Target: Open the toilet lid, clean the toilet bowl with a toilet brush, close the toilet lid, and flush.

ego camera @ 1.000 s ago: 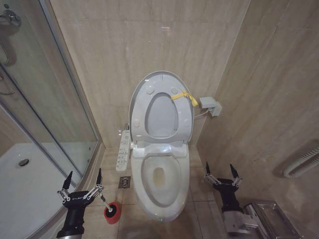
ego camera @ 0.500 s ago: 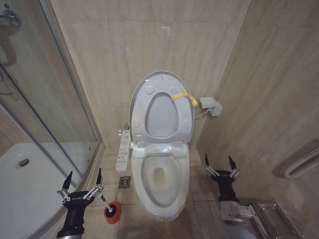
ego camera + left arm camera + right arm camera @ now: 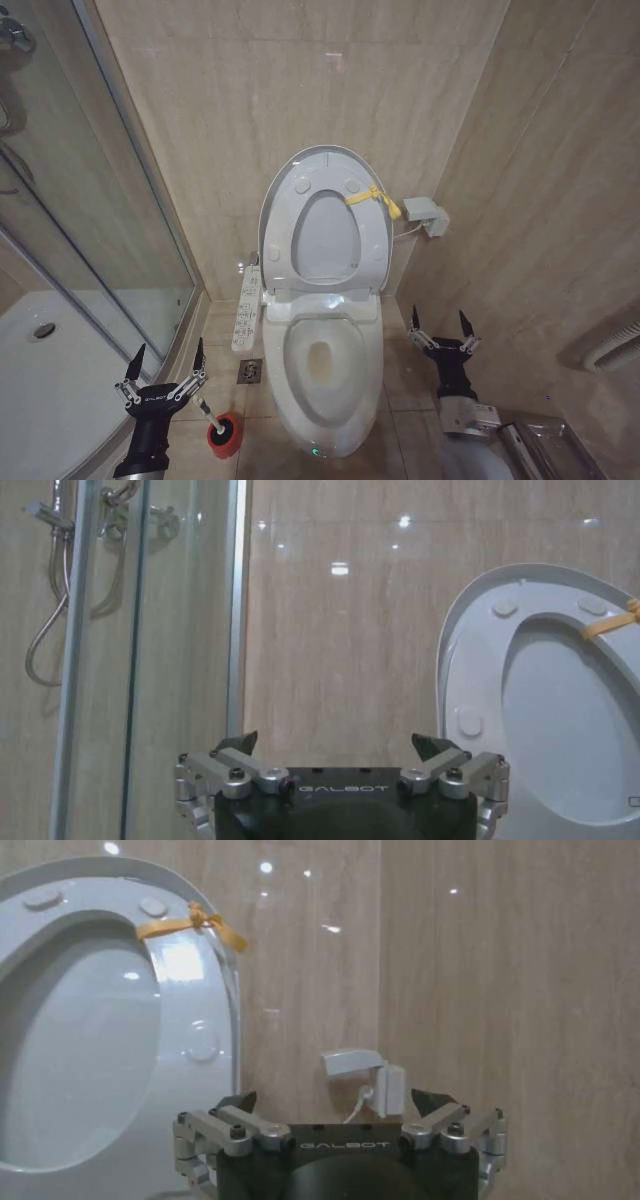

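The toilet lid point(image 3: 325, 235) stands raised against the back wall with the seat ring point(image 3: 372, 245) up in front of it and a yellow tie point(image 3: 372, 197) at the rim. Below, the toilet bowl point(image 3: 292, 392) lies uncovered. The toilet brush point(image 3: 203, 408) leans in its red holder point(image 3: 224, 436) on the floor left of the bowl. My left gripper point(image 3: 168, 350) hangs open just left of the brush handle, holding nothing. My right gripper point(image 3: 438, 316) is open and empty to the bowl's right. The wrist views show the left gripper point(image 3: 335, 741), the right gripper point(image 3: 335, 1099) and the lid point(image 3: 80, 1065).
A glass shower door point(image 3: 100, 200) and a curved white tray point(image 3: 40, 390) close off the left side. The button panel point(image 3: 245, 310) juts out left of the bowl, above a floor drain point(image 3: 249, 372). A wall box point(image 3: 425, 213) sits right of the lid. A metal fixture point(image 3: 545, 445) lies at the lower right.
My right gripper has come slightly forward beside the bowl. The head camera has shifted a little. The left gripper, brush and lid stay put.
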Available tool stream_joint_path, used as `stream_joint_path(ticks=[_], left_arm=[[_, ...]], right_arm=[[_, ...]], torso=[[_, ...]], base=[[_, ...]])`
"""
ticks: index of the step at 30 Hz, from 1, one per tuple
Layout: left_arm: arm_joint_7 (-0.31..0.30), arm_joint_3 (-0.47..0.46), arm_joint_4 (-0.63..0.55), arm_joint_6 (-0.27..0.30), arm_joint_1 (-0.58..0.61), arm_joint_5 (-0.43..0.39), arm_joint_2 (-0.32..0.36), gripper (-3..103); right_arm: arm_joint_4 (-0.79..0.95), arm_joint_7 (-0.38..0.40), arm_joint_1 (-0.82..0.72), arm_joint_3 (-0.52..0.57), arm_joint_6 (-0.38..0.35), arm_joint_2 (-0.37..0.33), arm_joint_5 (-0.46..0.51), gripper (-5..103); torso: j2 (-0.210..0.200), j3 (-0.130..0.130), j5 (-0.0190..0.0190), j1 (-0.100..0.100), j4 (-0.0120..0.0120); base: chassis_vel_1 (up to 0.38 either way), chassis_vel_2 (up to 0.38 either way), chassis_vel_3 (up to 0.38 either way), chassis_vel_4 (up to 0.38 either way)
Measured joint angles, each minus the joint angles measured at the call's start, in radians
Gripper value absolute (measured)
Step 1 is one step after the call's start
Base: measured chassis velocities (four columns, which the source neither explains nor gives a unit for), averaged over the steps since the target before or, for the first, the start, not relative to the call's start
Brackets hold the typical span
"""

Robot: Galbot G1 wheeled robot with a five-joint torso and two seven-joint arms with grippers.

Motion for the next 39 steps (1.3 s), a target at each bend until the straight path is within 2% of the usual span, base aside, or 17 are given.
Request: stream_joint_path(ticks=[7, 14, 20, 30, 39], left_arm=[[0.0, 0.0, 0.0, 0.0, 0.0, 0.0, 0.0, 100], [0.0, 0.0, 0.0, 0.0, 0.0, 0.0, 0.0, 100], [0.0, 0.0, 0.0, 0.0, 0.0, 0.0, 0.0, 100], [0.0, 0.0, 0.0, 0.0, 0.0, 0.0, 0.0, 100], [0.0, 0.0, 0.0, 0.0, 0.0, 0.0, 0.0, 100]], right_arm=[[-0.031, 0.046, 0.033, 0.009, -0.014, -0.004, -0.012, 100], [-0.058, 0.056, 0.082, 0.007, -0.009, -0.017, -0.047, 100], [-0.123, 0.064, 0.189, -0.002, -0.031, -0.043, -0.054, 100], [-0.344, 0.101, 0.451, -0.025, -0.042, -0.075, -0.04, 100], [-0.474, 0.119, 0.656, -0.046, -0.094, -0.081, -0.009, 100]], torso=[[0.0, 0.0, 0.0001, -0.001, 0.0001], [0.0, 0.0, 0.0, 0.0, 0.0], [0.0, 0.0, 0.0001, 0.0, 0.0001], [0.0, 0.0, 0.0001, 0.0, 0.0003], [0.0, 0.0, 0.0001, 0.0, 0.0002]], base=[[-0.005, 0.005, 0.008, -0.008], [-0.063, 0.068, 0.061, -0.071], [-0.012, 0.007, 0.008, -0.011], [0.0, 0.0, 0.0, 0.0], [0.0, 0.0, 0.0, 0.0]])
